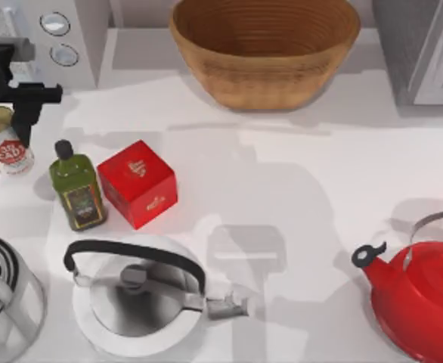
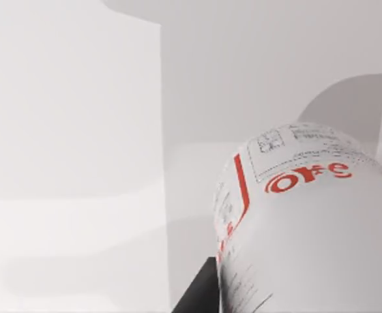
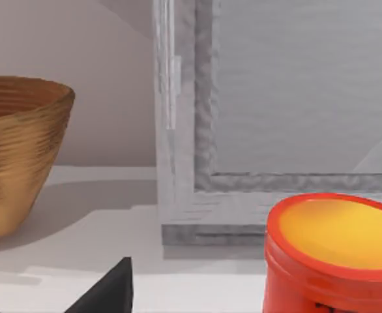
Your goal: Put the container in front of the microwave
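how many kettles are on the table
3: a silver kettle near the front, left of centre, another at the front left corner, and a red kettle at the front right. Others may sit beyond the frame.

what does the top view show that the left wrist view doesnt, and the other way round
Top view alone: the green oil bottle, red cube box, woven wooden basket, silver kettles and red kettle, plus the light grey microwave's round dials. Left wrist view alone: the fine print and boxed panel on the can's side. Both: the small white can with red label, with the left gripper at it.
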